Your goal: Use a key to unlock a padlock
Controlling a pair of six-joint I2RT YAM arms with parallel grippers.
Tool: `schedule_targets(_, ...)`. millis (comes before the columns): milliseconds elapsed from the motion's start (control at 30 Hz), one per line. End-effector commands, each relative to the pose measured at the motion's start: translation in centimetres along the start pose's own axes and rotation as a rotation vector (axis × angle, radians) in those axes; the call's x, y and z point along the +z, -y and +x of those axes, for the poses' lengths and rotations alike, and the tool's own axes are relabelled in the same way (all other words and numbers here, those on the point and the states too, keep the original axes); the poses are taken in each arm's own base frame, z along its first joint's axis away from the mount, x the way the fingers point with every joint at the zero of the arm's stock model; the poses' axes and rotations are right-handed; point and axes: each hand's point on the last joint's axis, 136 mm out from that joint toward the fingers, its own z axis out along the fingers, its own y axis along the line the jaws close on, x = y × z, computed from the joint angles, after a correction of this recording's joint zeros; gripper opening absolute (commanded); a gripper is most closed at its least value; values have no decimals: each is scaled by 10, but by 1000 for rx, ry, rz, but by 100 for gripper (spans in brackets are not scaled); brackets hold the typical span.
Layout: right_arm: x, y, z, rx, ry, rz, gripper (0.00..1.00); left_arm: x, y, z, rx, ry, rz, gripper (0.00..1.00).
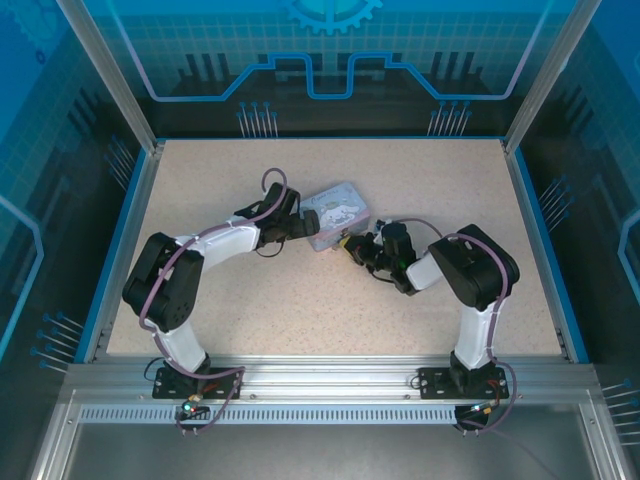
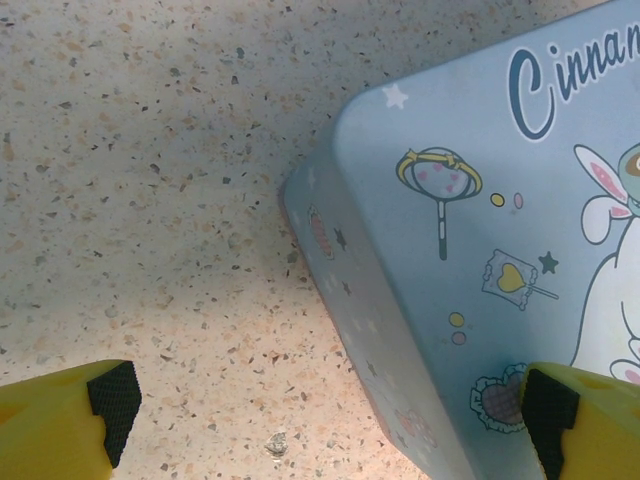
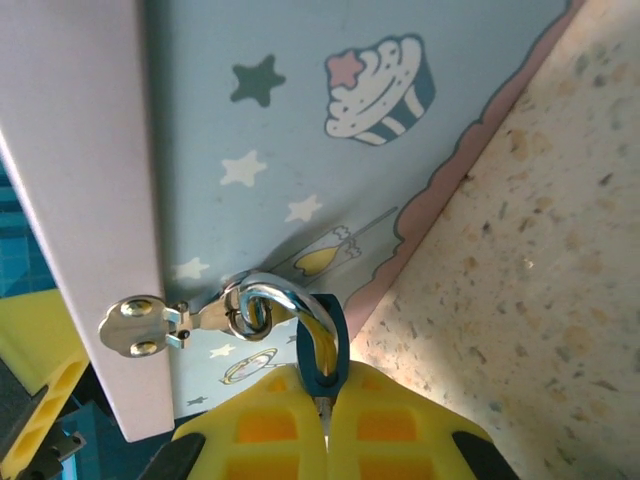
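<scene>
Pale-blue tin [image 1: 335, 208]: lies on the desk [image 1: 250, 310] near its centre, slightly toward the far edge. A metal hasp [image 3: 150, 325] is fixed at its edge.
Padlock [image 3: 318, 345]: hangs at the hasp, with its silvery shackle passed through the hasp eye. The shackle looks seated, so the lock is judged not yet open.
Right gripper [image 3: 325, 405]: fingers [image 3: 260, 435] are pressed together on the key at the padlock, at the tin's near long side.
Left gripper [image 2: 325, 415]: fingers [image 2: 60, 420] are spread wide and hold nothing. They straddle the tin's left corner, one pad over the lid and the other over bare desk.
Key: whether it sits in the lock cannot be told.
Step in hand: judged as holding the key at the lock before unlocking.
Next move: calls for the left fingers to brace the tin, then for the key to be aligned with the keyway and turned without twisting the hasp.
</scene>
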Motion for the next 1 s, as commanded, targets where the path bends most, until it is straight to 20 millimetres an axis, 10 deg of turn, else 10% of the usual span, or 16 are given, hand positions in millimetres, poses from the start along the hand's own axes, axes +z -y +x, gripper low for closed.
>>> schedule_targets(0, -10, -10, -26, 33, 88, -28, 0, 17, -36, 46, 16, -140, -135, 99)
schedule_targets(733, -15, -20, -72, 21, 22, -98, 0, 22, -40, 52, 14, -157, -148, 99)
schedule_targets(967, -28, 4, -62, -146, -141, 283, 0, 24, -40, 52, 14, -160, -149, 98)
